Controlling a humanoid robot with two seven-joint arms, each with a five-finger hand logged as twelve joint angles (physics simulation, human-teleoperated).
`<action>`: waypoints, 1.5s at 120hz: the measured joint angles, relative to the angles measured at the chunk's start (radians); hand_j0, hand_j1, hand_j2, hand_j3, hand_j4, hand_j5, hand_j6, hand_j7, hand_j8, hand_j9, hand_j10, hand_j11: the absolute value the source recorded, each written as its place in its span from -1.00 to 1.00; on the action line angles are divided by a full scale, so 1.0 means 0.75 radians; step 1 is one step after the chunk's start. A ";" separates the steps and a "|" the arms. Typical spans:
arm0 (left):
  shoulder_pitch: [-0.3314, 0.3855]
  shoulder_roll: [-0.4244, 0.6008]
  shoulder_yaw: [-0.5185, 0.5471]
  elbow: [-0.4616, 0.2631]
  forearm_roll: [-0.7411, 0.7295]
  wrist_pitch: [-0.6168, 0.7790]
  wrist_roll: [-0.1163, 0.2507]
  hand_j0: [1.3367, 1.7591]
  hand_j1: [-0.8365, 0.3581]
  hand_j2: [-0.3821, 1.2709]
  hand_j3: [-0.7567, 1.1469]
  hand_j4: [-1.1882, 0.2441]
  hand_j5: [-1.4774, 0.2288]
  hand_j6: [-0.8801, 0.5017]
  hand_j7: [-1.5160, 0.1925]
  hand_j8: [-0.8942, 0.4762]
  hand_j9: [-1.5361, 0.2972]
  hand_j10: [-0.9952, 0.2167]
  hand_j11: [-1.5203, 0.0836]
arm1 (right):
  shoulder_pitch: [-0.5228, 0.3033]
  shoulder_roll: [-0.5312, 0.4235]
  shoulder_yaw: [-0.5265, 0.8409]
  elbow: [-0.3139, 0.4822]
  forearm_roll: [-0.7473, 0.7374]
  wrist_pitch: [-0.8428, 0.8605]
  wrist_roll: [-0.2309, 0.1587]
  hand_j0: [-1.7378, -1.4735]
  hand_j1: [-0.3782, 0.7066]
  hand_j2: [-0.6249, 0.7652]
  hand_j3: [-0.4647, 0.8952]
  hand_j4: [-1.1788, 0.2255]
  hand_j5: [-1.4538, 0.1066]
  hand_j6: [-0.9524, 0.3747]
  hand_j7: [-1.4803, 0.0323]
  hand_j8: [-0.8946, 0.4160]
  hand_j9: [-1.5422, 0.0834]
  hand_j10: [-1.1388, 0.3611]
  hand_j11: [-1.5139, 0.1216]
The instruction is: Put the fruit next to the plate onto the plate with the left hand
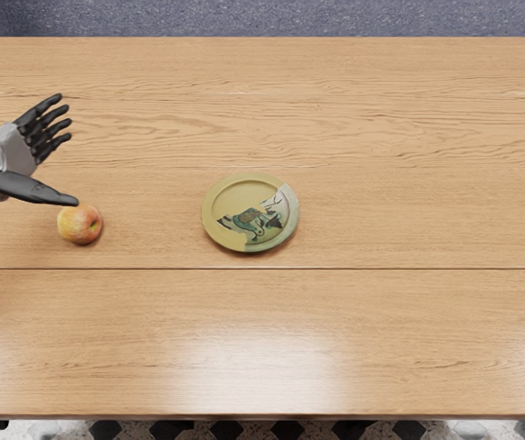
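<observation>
I have the left hand [19, 156] in view at the picture's left edge, over the far-left part of the table [381, 321]. It is spread wide and grips nothing. The four dark fingers [49, 119] fan up and to the right, slightly apart from one another. The thumb [38, 192] stretches out on its own, pointing right and a little down. The palm is light grey and the digits are black. Only the wrist and a short piece of forearm show at the edge.

The thumb's tip ends just over the upper left of the apple [80, 224]. From this single view I cannot tell whether it touches the fruit or hangs above it. The apple is red and yellow and sits on the bare wood with a small shadow under it, directly below the hand in the picture.

The plate [221, 197] lies to the right of the apple, well apart from it and at about the same depth on the table. It is round and yellow-green, with a dark painted figure and a pale patch on its right half. The apple is off the plate, to its left.

A seam [381, 269] in the tabletop runs left to right just below both. Beyond the table's far edge I see a grey strip of floor [262, 16].
</observation>
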 joint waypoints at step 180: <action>-1.149 -0.316 1.533 0.108 1.129 0.590 0.000 0.52 0.96 -0.53 -0.20 0.64 0.71 0.25 0.76 0.28 0.66 0.62 0.88 | 0.000 0.000 -0.003 -0.002 0.005 0.000 0.000 -0.40 -0.95 -0.10 -0.32 0.68 0.86 0.43 0.96 0.36 0.90 0.52 0.85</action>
